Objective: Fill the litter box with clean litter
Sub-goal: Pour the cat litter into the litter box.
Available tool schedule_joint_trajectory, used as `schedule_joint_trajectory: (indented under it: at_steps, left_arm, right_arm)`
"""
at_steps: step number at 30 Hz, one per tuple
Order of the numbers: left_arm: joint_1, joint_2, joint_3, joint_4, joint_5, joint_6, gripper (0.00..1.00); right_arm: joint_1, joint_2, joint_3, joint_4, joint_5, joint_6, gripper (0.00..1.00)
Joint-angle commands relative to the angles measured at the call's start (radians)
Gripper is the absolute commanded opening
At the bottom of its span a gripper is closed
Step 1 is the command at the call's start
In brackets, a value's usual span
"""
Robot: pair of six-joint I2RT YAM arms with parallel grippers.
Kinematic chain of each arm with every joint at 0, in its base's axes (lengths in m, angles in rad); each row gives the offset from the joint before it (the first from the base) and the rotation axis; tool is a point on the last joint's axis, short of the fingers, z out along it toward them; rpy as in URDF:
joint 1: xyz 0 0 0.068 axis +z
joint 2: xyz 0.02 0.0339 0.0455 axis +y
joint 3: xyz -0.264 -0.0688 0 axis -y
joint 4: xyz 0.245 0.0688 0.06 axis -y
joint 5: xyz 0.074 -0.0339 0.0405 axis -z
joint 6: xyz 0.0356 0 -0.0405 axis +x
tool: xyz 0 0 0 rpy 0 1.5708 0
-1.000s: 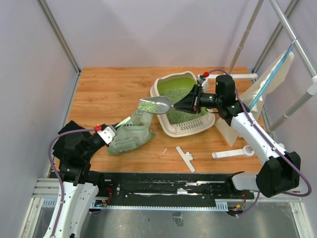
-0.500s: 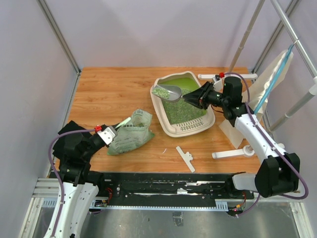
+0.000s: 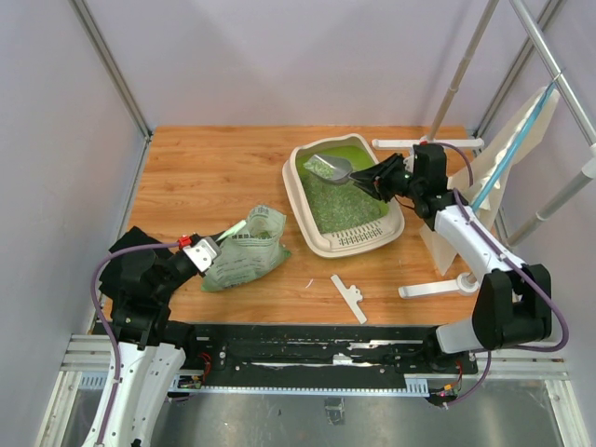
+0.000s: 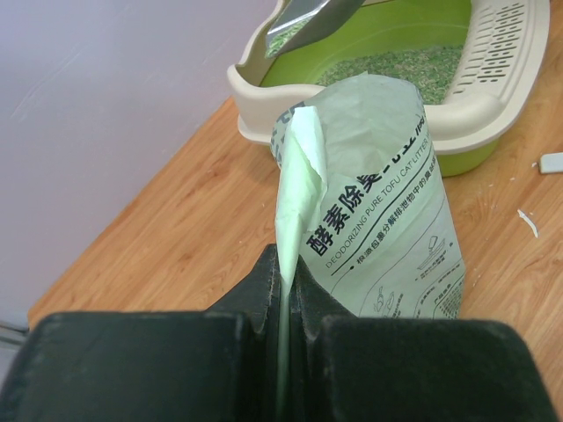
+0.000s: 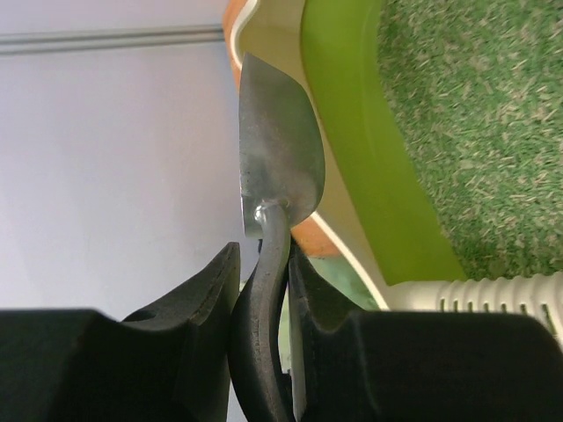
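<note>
Right hand [image 5: 264, 294]: fingers closed narrowly on the dark handle of the metal scoop [image 5: 277, 167], the handle pinched between both pads; the scoop's bowl points away from the hand and is turned on its edge in the wrist view. In the overhead view the bowl hangs over the far left part of the litter box [image 3: 349, 244], inside its cream rim; a few green granules appear to sit at the bowl's lip, though the view is too small to be sure. The clean litter [image 3: 346, 200] lies as a loose layer across the bright green floor of the box; the box stands on the bench [image 3: 214, 168], right of centre, its perforated end toward the arms.

Left hand [image 4: 286, 281]: jaws drawn almost together, clamping the thin folded top edge of the litter bag [image 4: 387, 202]; the light green printed bag rests on the bench with its far end pointing toward the box, near it but apart from it. A white T-shaped piece [image 3: 348, 298] lies flat on the bench between the box and the near edge.
</note>
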Motion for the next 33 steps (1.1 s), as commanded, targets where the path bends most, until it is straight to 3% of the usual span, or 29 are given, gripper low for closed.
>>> schedule_joint_trajectory:
  at_steps: [1,10,22,33]
  left_arm:
    - [0.0,-0.026,0.075,0.198,0.012,0.044,0.01]
    - [0.001,-0.025,0.067,0.211,0.015,0.037,0.01]
    - [0.001,-0.044,0.082,0.181,0.006,0.037,0.01]
    - [0.001,-0.048,0.086,0.17,0.017,0.026,0.01]
  right_arm:
    - [-0.033,0.008,0.065,-0.027,0.107,-0.082,0.01]
    - [-0.019,0.057,0.193,-0.257,0.277,-0.308,0.01]
    - [0.028,0.139,0.375,-0.35,0.517,-0.488,0.01]
    - [0.091,0.11,0.4,-0.379,0.648,-0.618,0.01]
